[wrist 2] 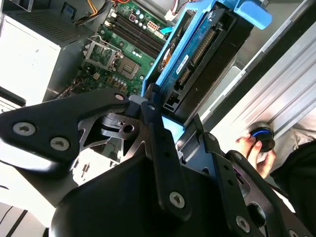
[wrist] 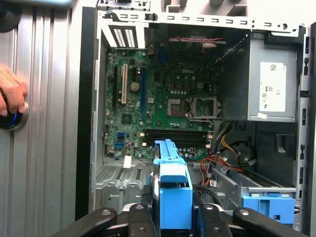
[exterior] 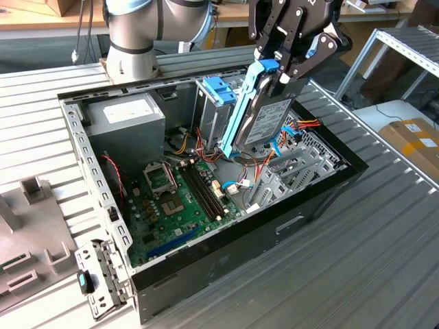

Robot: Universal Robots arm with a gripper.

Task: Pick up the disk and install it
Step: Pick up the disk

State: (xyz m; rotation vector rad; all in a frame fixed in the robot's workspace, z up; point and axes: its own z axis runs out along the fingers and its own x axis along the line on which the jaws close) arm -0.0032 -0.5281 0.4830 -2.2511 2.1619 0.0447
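The tool (exterior: 278, 68) is clamped on the upper end of the disk (exterior: 264, 118) and carries it steeply tilted over the open case (exterior: 274, 226), which lies on its side on the ribbed surface (exterior: 384, 240). In the exterior view the disk hangs just beside the cage (exterior: 209, 116) with its blue bracket (exterior: 221, 90). Its lower end dips among the cables near the cage's foot, and whether it touches anything there cannot be told. In the first wrist view the disk's frame (wrist: 172, 182) runs edge-on from between the jaws toward the board (wrist: 163, 94).

The disk looks stiff and fairly dense for its size: a metal body that will not bend, with fragile works inside, so knocks against the cage would be unwelcome. The plastic frame is smooth and probably gives a little. A hold by the end, as here, leaves most of the weight hanging below the tool, and the disk could pivot if the grip is light. Squeezing across the frame's long rails looks the soundest hold.

At the surface's edge a hand (wrist: 11, 91) rests on a button (wrist: 12, 120).
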